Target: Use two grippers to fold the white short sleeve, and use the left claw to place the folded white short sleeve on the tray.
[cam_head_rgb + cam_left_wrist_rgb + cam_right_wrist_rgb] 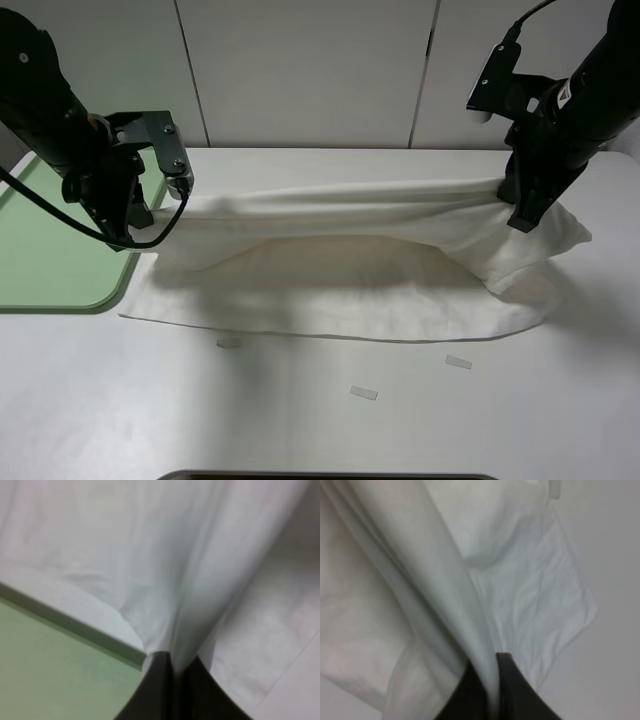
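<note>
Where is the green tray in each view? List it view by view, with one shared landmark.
Exterior high: tray at the picture's left edge.
Left wrist: tray right beside the fingers.
Right wrist: not in it.
Shared landmark: the white shirt, visible in all three.

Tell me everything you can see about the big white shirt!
The white shirt is thin, wrinkly cloth, spread wide on the pale table. Its back edge is pinched at each end by the left claw and right claw and raised, stretched between them, while the front part lies flat beside the green tray.
</note>
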